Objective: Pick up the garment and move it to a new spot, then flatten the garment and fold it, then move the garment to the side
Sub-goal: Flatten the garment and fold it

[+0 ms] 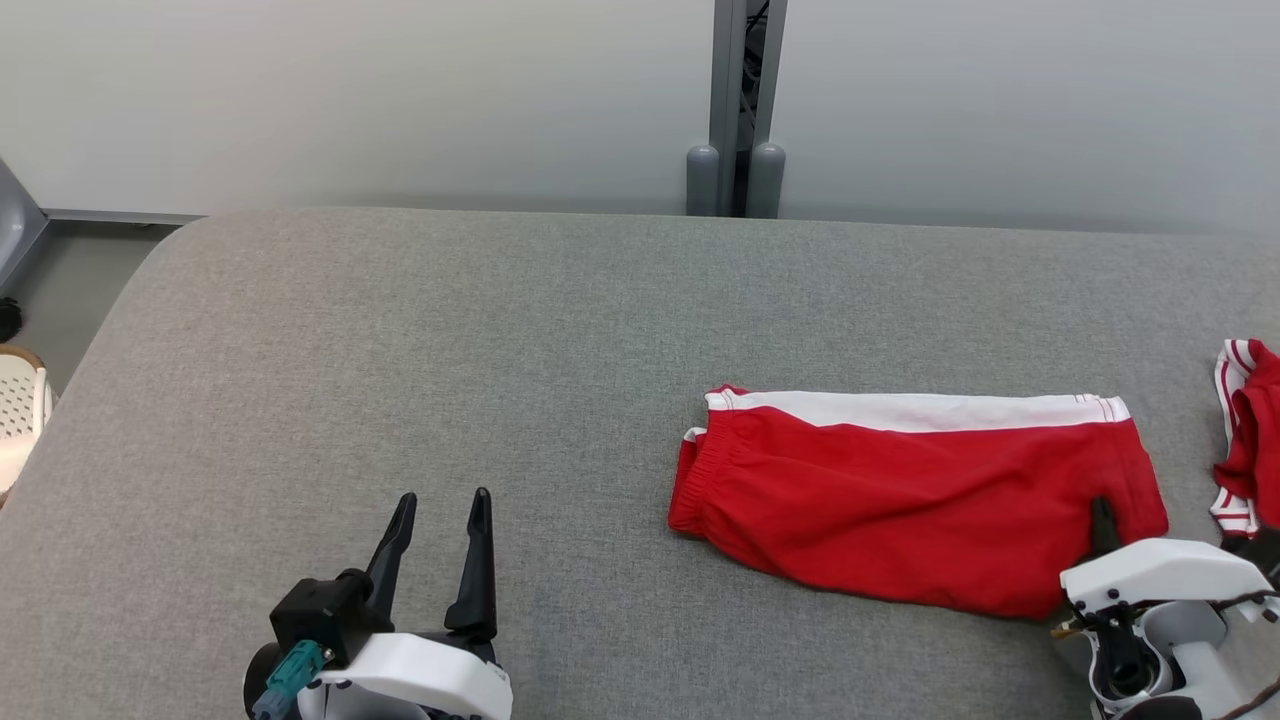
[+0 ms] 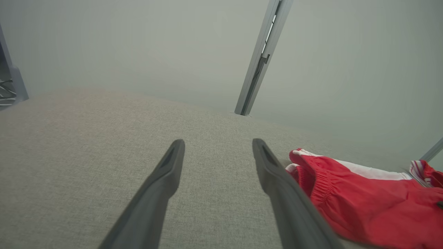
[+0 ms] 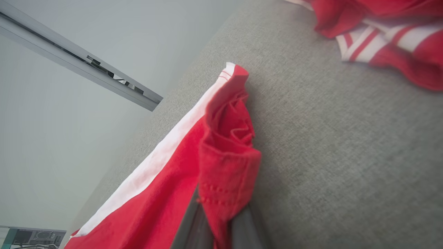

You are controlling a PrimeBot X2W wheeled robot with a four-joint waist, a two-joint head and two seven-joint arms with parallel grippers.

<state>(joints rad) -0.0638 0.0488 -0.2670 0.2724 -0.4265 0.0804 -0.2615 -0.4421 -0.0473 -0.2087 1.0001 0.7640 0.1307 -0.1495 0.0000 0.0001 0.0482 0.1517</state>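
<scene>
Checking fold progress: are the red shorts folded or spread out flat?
Folded. The red shorts lie as one narrow rectangle, with the waistband layers stacked at one end; the right hand pinches the hem end.

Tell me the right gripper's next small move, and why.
Probably lift the right gripper slightly and carry its pinched end leftward over the red shorts, folding them shorter. It is shut on the leg hem, the shorts lie flat on the table, and the left gripper hangs open, apart.

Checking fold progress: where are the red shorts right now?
In the head view the red shorts lie right of centre on the table, one end pinched by the right gripper, beside a second red garment.
</scene>
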